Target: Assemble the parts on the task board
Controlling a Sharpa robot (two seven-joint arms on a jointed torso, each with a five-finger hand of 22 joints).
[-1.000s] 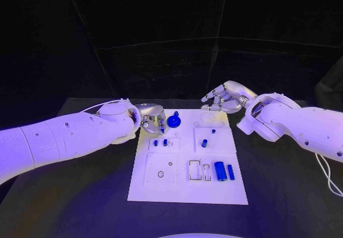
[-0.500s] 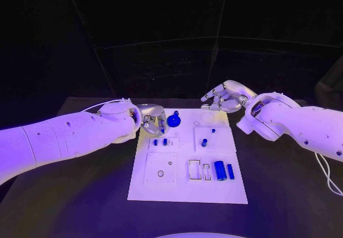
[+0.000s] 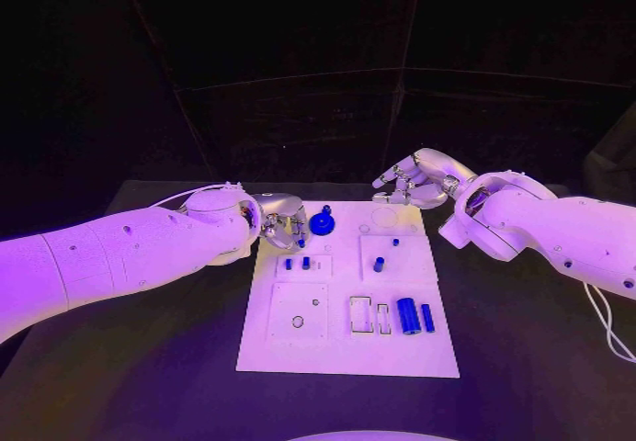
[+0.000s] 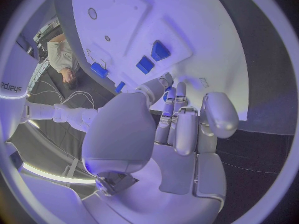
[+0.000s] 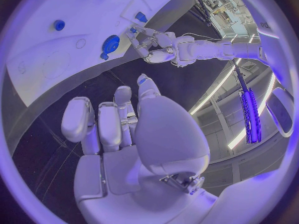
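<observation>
Task board (image 3: 347,354), a white plate, lies mid-table (image 3: 132,367). At its far end sits a round blue part (image 3: 321,225), and the left hand (image 3: 281,223) hovers just beside that part at the board's far left corner, fingers curled; whether they pinch anything I cannot tell. The right hand (image 3: 414,184) hangs beyond the board's far right corner, fingers loosely curled, holding nothing.
</observation>
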